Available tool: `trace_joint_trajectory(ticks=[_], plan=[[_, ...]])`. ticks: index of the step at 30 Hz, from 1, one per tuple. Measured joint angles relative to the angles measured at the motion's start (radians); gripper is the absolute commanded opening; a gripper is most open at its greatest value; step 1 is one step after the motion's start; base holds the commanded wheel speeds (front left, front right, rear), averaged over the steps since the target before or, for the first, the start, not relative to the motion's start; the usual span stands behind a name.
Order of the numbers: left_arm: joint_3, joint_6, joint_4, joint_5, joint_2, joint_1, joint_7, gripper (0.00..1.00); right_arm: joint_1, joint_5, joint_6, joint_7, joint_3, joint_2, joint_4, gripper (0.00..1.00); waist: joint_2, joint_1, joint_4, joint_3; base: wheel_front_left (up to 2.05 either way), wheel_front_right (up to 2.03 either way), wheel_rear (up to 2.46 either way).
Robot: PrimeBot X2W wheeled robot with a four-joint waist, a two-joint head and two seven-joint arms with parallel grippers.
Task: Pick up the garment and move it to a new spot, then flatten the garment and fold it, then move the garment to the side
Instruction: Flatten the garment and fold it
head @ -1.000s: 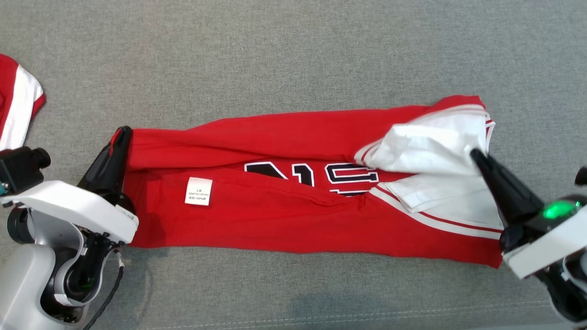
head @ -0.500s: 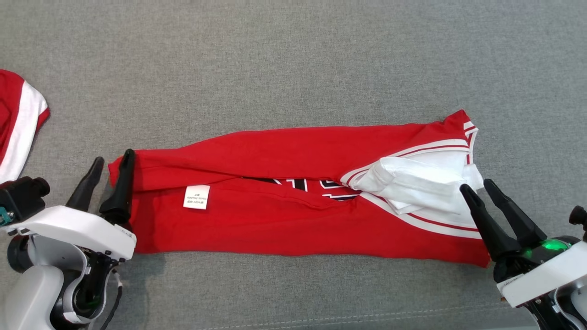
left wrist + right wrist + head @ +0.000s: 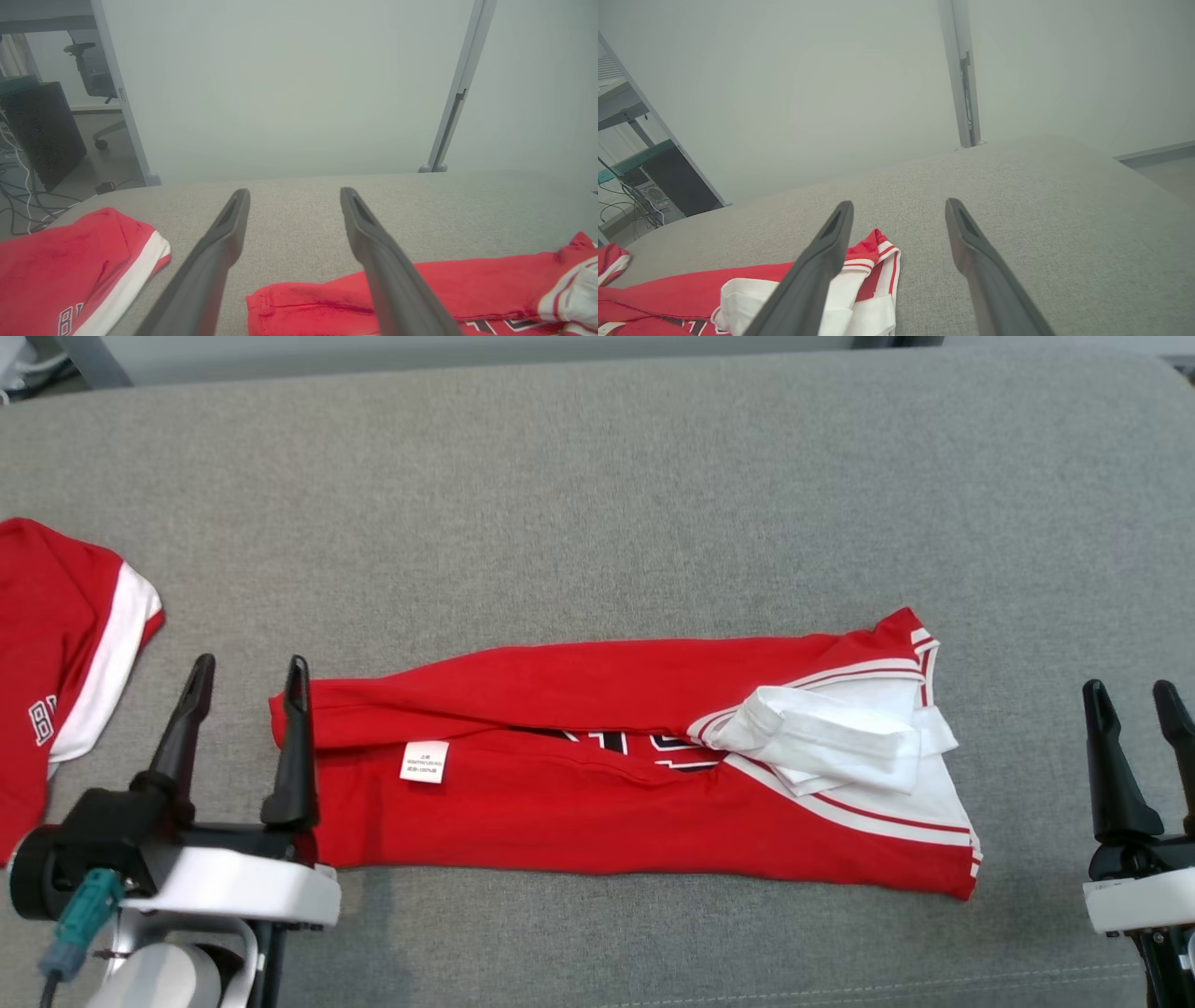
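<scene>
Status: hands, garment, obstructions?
Left hand open at end of garment; right hand open, clear of it. Garment folded lengthwise, lying flat. Second red garment far left.

Item 1: red jersey (image 3: 607, 803), lying as a long strip across the grey upholstered surface (image 3: 597, 476); white sleeve (image 3: 822, 737) bunched toward its right end, white label (image 3: 425, 762) near its left.
Item 2: my left gripper (image 3: 250, 663), jaws spread, one finger at the jersey's left edge.
Item 3: my right gripper (image 3: 1128, 687), jaws spread, clear of the jersey.
Item 4: second red-and-white garment (image 3: 47, 616), far left.
</scene>
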Motion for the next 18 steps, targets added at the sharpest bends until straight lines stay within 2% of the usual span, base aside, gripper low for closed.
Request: trace_joint_trajectory(ticks=[3, 8, 18], plan=[[-0.018, 0.016, -0.024, 0.026, -0.005, 0.020, -0.009, 1.00, 0.001, -0.124, 0.000, 0.000, -0.050, 0.049, 0.015, 1.00, 0.0000, 0.0000, 0.004, -0.032, 0.00, 0.00, 0.00], [-0.027, 0.041, -0.021, 0.030, -0.009, 0.101, -0.019, 1.00, 0.027, -0.272, 0.000, 0.000, -0.072, 0.108, 0.028, 1.00, 0.0000, 0.0000, 0.012, -0.082, 0.00, 0.00, 0.00], [-0.035, 0.050, 0.029, 0.030, -0.035, 0.214, -0.032, 1.00, 0.139, -0.377, 0.000, 0.000, -0.110, 0.183, 0.087, 1.00, 0.0000, -0.0001, 0.036, -0.168, 0.00, 0.00, 0.00]])
